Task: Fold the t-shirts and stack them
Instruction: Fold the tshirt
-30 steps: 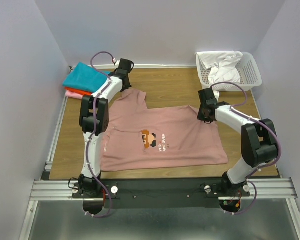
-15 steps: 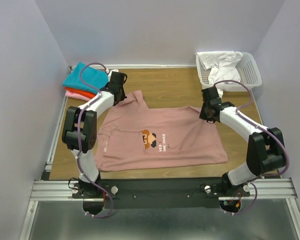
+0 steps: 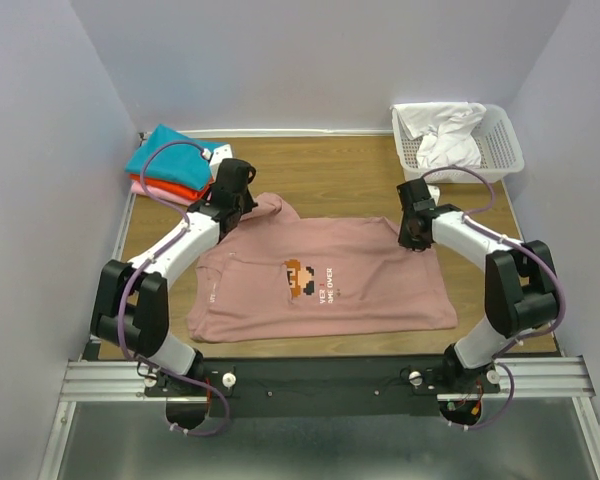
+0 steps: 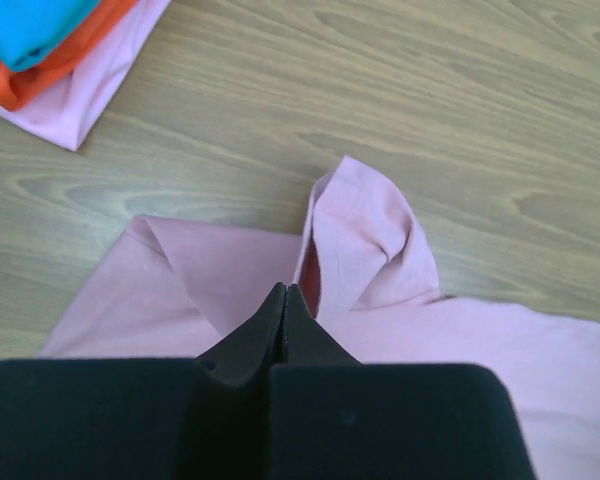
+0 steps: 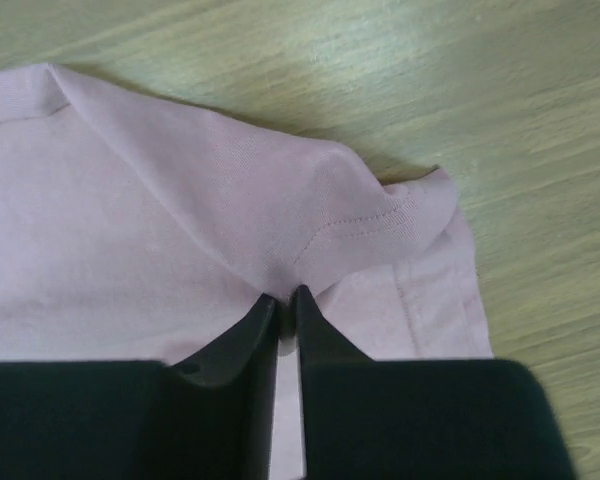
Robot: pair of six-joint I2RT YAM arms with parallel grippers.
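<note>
One pink t-shirt [image 3: 365,270], pinched by left gripper [image 4: 284,292], seemingly right gripper [image 5: 286,296].

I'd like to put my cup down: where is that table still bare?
Bare wood runs along the far edge, between the folded stack and the white basket. The middle is crowded: the pink t-shirt, with left gripper and right gripper on its far corners.
</note>
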